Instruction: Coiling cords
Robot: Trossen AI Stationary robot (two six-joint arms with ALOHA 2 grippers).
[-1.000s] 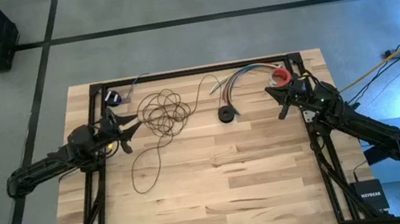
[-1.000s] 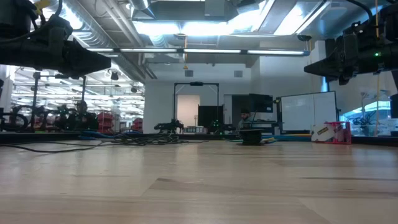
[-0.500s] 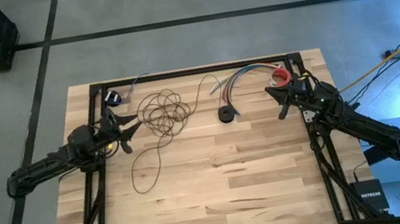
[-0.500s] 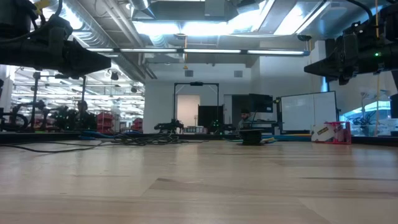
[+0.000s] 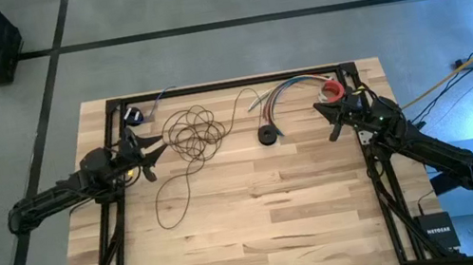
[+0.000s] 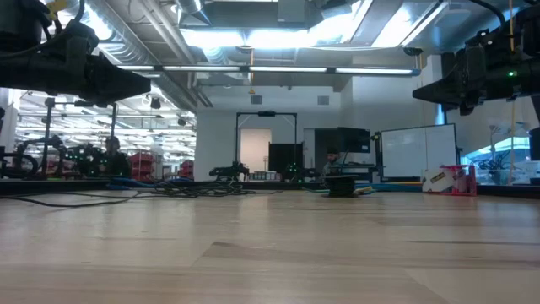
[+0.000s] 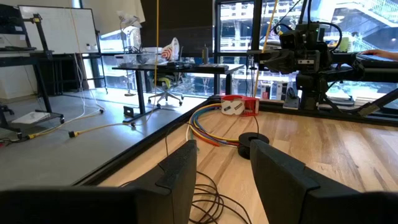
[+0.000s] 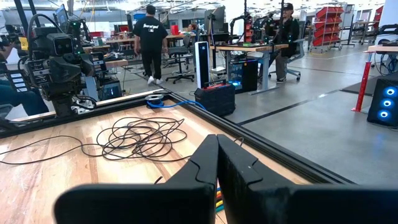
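The cord (image 5: pixel 194 132) is a thin dark wire lying in loose loops on the far middle of the wooden table. One tail runs toward the near edge (image 5: pixel 166 216), and a strand leads to a small black round puck (image 5: pixel 267 135) lying flat. My left gripper (image 5: pixel 157 159) hovers open just left of the loops, pointing level at them (image 7: pixel 205 193) and the puck (image 7: pixel 254 144). My right gripper (image 5: pixel 329 120) hovers shut right of the puck, with the loops (image 8: pixel 143 137) farther off. In the low view the puck (image 6: pixel 340 184) shows on the table's far part.
A short bundle of multicoloured wires (image 5: pixel 292 88) and a red and white roll (image 5: pixel 333 89) lie at the far right. A small dark object (image 5: pixel 133 116) sits at the far left. The table's near half (image 5: pixel 262 229) is bare wood. People stand in the room beyond (image 8: pixel 151 43).
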